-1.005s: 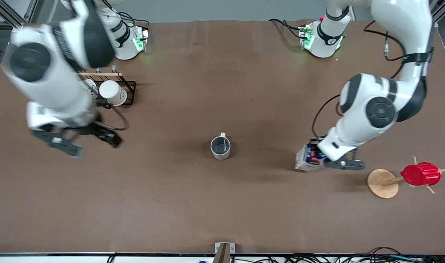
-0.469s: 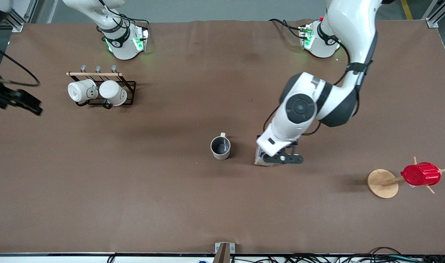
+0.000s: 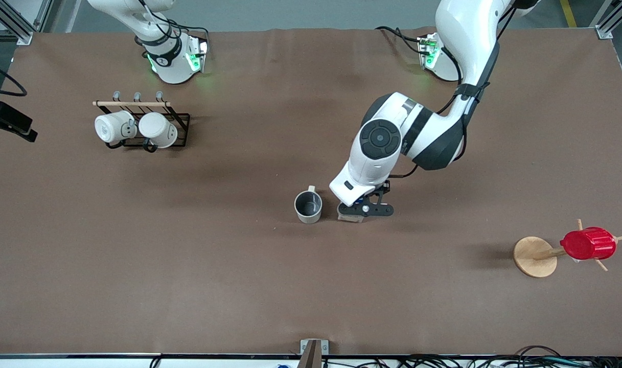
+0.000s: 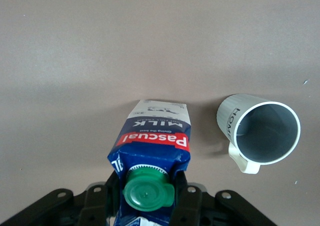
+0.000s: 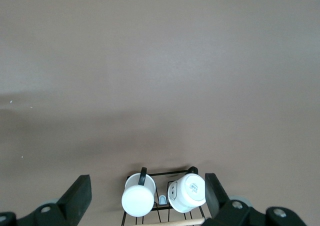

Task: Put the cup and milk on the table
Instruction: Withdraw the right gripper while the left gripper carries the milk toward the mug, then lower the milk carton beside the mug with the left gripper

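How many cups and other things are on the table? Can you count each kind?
White mugs on the black rack: 2
Off-white cup: 1
Red cup on the wooden stand: 1
Milk carton, held by the left gripper: 1
Racks and stands: 2
Total: 7

Even, soft overhead light falls on the matte brown table (image 3: 239,286), with no glare. Faint, blurred shadows lie under the left arm and beside the cup (image 3: 308,206). Green indicator lights glow at both arm bases. All views are sharp, and the milk (image 4: 150,156) carton's label is readable in the left wrist view.
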